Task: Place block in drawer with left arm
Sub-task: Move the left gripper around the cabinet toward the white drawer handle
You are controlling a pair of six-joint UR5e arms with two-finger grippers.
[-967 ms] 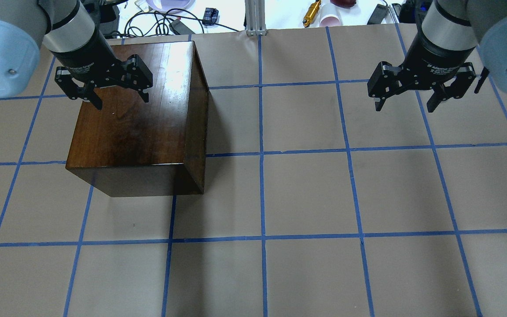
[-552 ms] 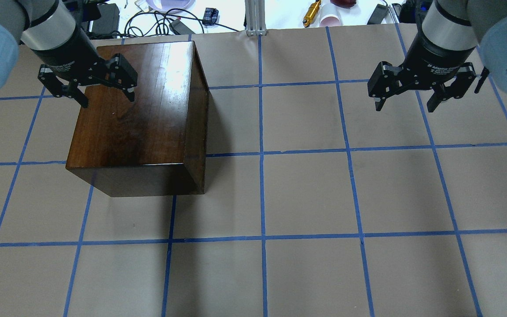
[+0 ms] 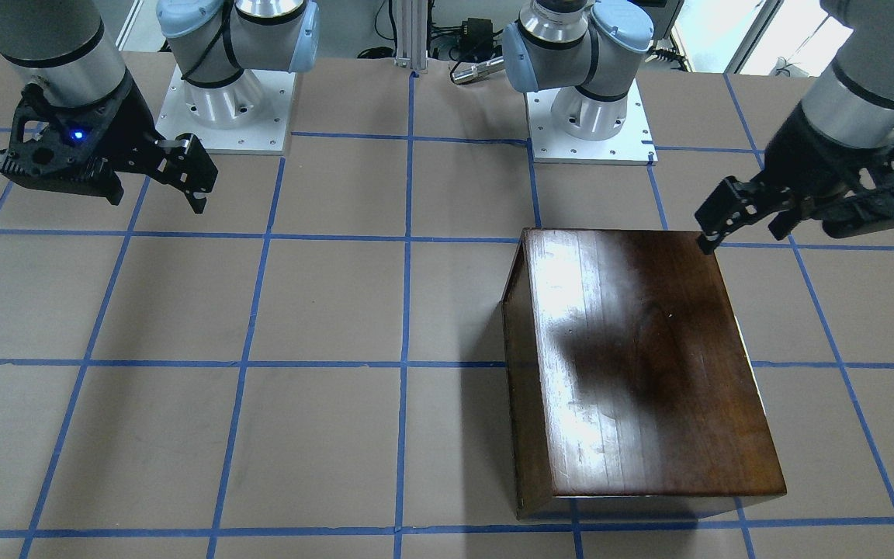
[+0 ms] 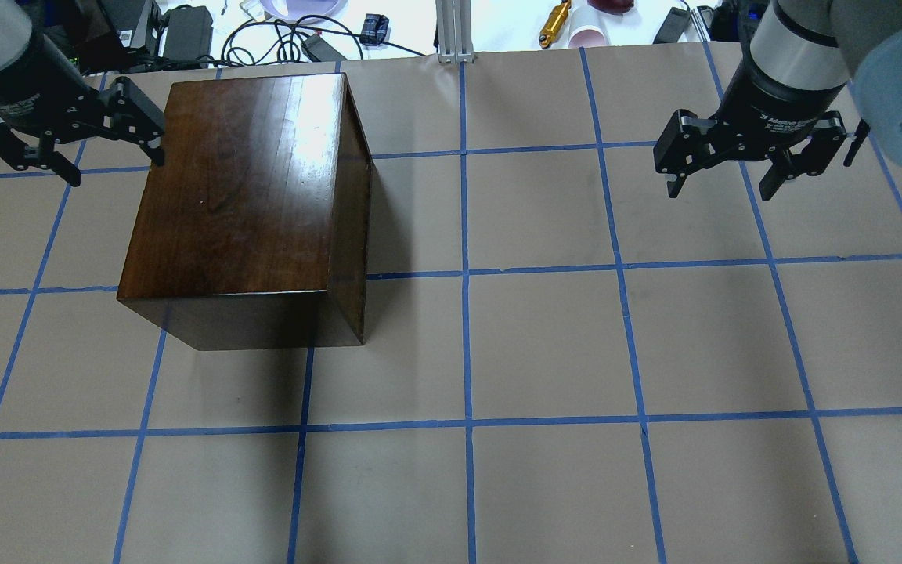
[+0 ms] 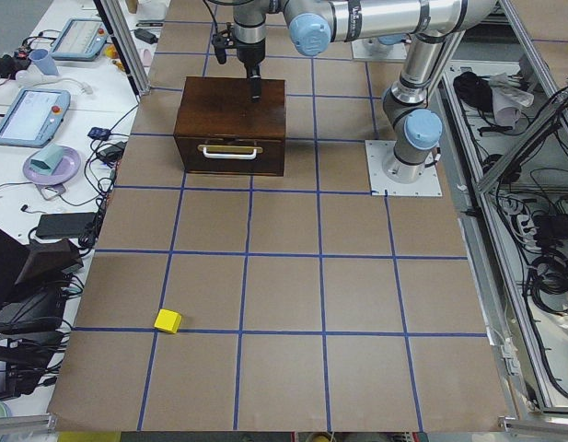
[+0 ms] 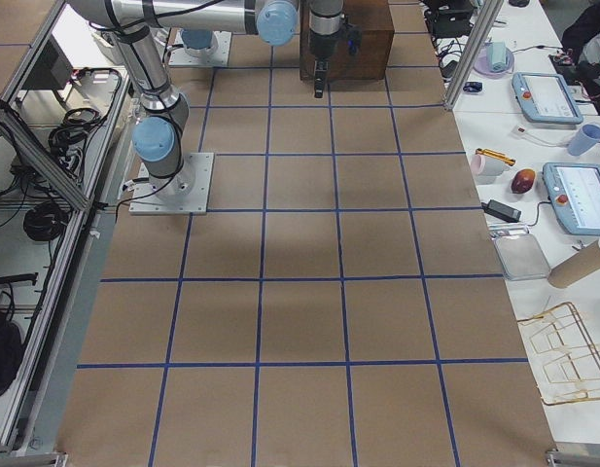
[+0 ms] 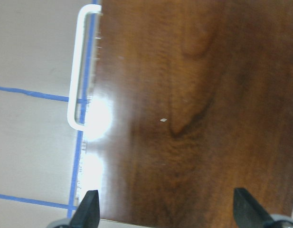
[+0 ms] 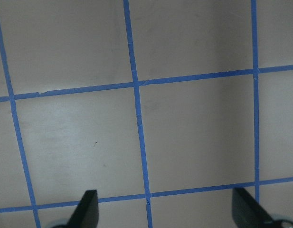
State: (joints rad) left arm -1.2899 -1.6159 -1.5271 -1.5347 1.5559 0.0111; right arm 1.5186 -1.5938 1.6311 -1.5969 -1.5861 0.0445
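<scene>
At the table's [image 4: 545, 345] left end, nearest the left-side camera, I see the block [image 5: 168, 320] lying alone on the brown paper, just beside a crossing of blue tape lines. It is well apart from the wooden box [image 4: 239, 188] and from both arms.

Further along stands the box, glossy and dark. The drawer [image 5: 230, 155] faces that left end. Its front sits flush with the box, so it is shut, with a pale bar handle [image 7: 77, 66] across it.

Above the box's drawer-side edge hangs the left gripper [image 4: 117, 171], clear of the lid. Its jaws are spread wide and nothing is between them. From its wrist camera I look straight down on the wood grain, with the handle at the view's left and both black fingertips [image 7: 88, 209] at the bottom.

Farthest off, over bare paper on the other half of the table, the right gripper [image 4: 719, 192] hovers. Its fingers are likewise wide apart and empty, with only tape lines beneath it.
</scene>
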